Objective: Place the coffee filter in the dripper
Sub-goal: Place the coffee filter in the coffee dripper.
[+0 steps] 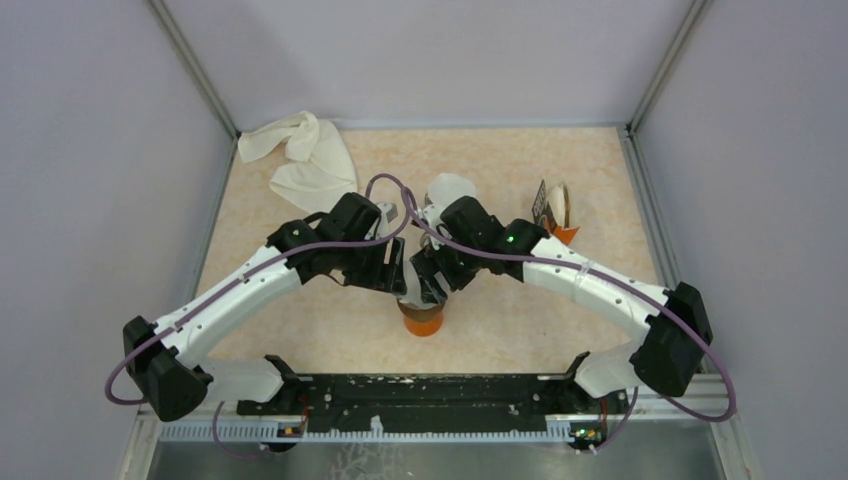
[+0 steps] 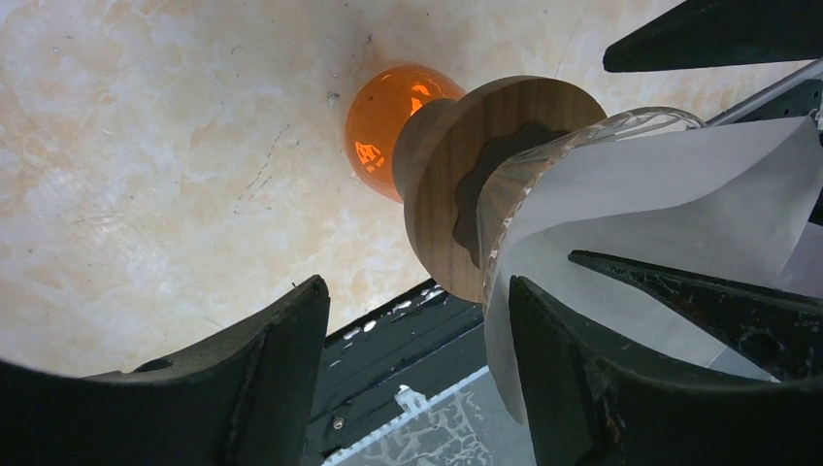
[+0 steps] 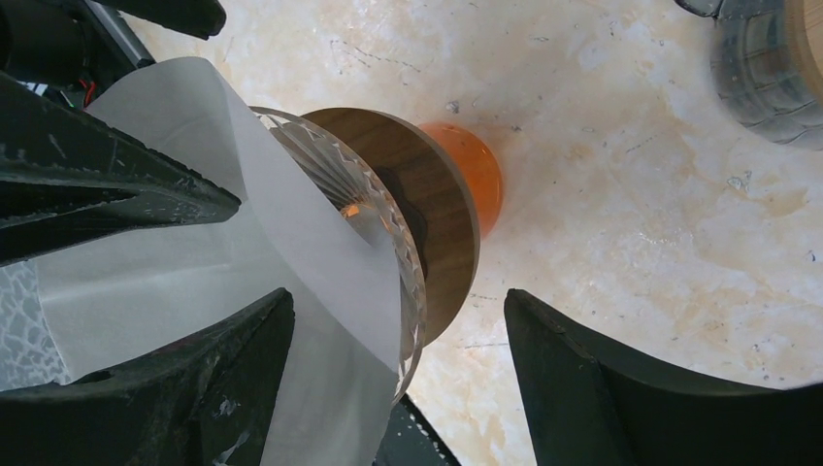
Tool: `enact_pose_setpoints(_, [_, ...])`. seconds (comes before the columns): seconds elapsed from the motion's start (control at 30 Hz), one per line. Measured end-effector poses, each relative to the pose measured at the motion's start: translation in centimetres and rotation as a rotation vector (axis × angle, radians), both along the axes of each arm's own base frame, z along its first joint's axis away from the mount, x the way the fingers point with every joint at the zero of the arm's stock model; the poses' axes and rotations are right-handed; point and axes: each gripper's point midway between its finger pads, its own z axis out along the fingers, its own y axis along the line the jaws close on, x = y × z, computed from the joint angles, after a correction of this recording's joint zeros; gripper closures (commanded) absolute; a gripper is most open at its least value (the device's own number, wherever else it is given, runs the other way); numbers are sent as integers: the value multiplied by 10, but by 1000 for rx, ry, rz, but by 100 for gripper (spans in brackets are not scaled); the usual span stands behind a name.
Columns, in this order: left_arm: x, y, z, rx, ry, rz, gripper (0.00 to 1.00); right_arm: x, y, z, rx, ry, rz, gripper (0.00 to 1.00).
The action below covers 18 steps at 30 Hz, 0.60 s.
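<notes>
The white paper coffee filter (image 2: pixel 670 194) sits opened in the ribbed glass dripper (image 2: pixel 505 189), its edge standing above the rim. The dripper has a wooden collar (image 2: pixel 456 165) and rests on an orange glass vessel (image 2: pixel 383 116). My left gripper (image 2: pixel 417 374) is partly open, with one finger (image 2: pixel 602 388) against the filter's side. My right gripper (image 3: pixel 398 379) is open, with one finger (image 3: pixel 184 388) over the filter (image 3: pixel 194 262) and the dripper rim (image 3: pixel 393 243) between the jaws. In the top view both grippers (image 1: pixel 405 272) (image 1: pixel 435 272) meet over the vessel (image 1: pixel 422 320) and hide the dripper.
A crumpled white cloth (image 1: pixel 305 160) lies at the back left. A white paper piece (image 1: pixel 452 188) lies behind the grippers. A small stand with round objects (image 1: pixel 555 210) is at the back right; a grey ribbed item (image 3: pixel 767 68) shows there. A black rail (image 1: pixel 430 392) runs along the near edge.
</notes>
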Motion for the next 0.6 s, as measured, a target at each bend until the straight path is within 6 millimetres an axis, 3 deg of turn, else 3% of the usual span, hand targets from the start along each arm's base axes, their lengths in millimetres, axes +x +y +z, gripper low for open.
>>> enact_pose_setpoints(0.6, [0, -1, -1, -6, 1, -4, 27, 7, 7, 8, 33, -32, -3, 20])
